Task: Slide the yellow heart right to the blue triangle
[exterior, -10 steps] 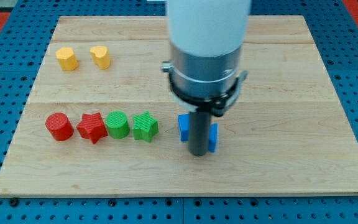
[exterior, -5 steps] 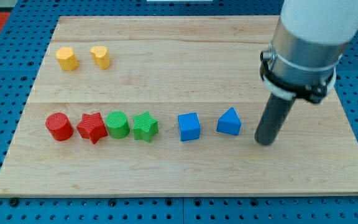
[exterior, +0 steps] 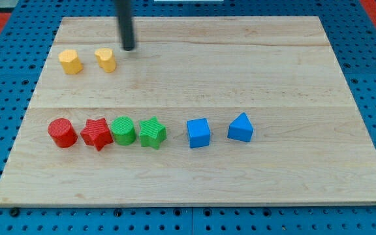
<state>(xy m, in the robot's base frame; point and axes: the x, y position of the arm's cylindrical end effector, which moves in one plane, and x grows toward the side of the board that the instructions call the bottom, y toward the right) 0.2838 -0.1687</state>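
Note:
The yellow heart [exterior: 106, 59] sits near the board's top left, with a second yellow block [exterior: 70, 62] to its left. The blue triangle [exterior: 241, 127] sits right of centre in the lower row, with a blue cube [exterior: 198, 132] to its left. My tip [exterior: 129, 47] is a short way up and to the right of the yellow heart, not touching it. The rod reaches up out of the view's top.
A row along the lower left holds a red cylinder [exterior: 62, 132], a red star [exterior: 96, 134], a green cylinder [exterior: 123, 130] and a green star [exterior: 152, 132]. The wooden board [exterior: 286, 189] lies on a blue pegboard.
My tip has moved from between the blue blocks, out to the right of the blue triangle, then far across to the top left beside the yellow heart. The blue triangle has moved a little right and away; the other blocks have not moved.

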